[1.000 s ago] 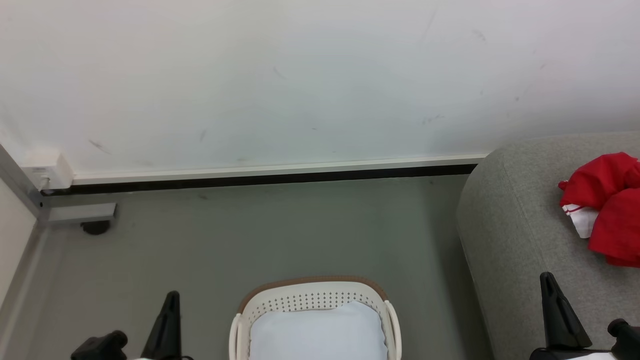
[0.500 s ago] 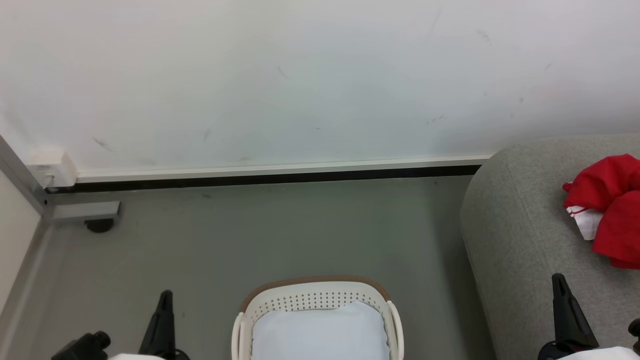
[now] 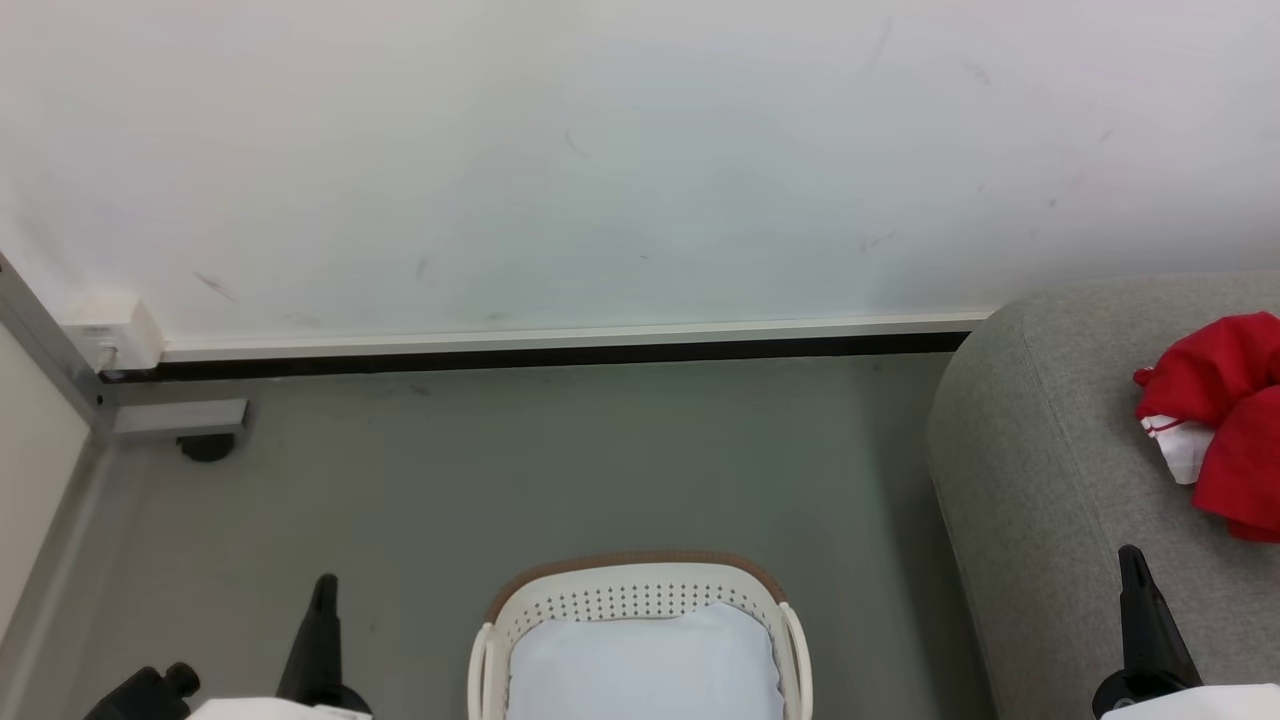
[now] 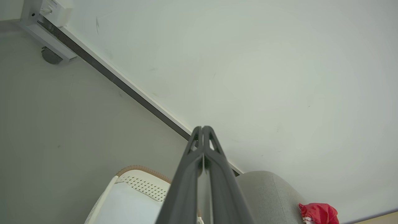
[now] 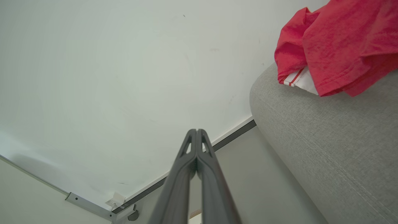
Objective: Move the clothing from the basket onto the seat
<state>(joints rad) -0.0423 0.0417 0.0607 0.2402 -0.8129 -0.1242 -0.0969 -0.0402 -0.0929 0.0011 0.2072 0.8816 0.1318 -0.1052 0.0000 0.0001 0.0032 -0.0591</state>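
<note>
The bright red soft garments with white trim (image 3: 1225,420) lie bunched on the large light grey upholstered sofa (image 3: 1040,480) at the right edge of the frame. At bottom centre, the oval white perforated laundry basket (image 3: 630,557) holds a pale bluish-white liner cloth (image 3: 645,665) and no red in its visible part; its near end is cut off. The left fingers (image 3: 320,640) and right fingers (image 3: 1148,620) are pressed together, empty. The transfer looks finished, or nearly so.

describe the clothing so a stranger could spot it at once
Start at the big grey sofa on the right, against the white wall. On its seat lies a crumpled heap of clothing. It is bright red with white striped trim, unlike the pale cloth in the basket.
</note>
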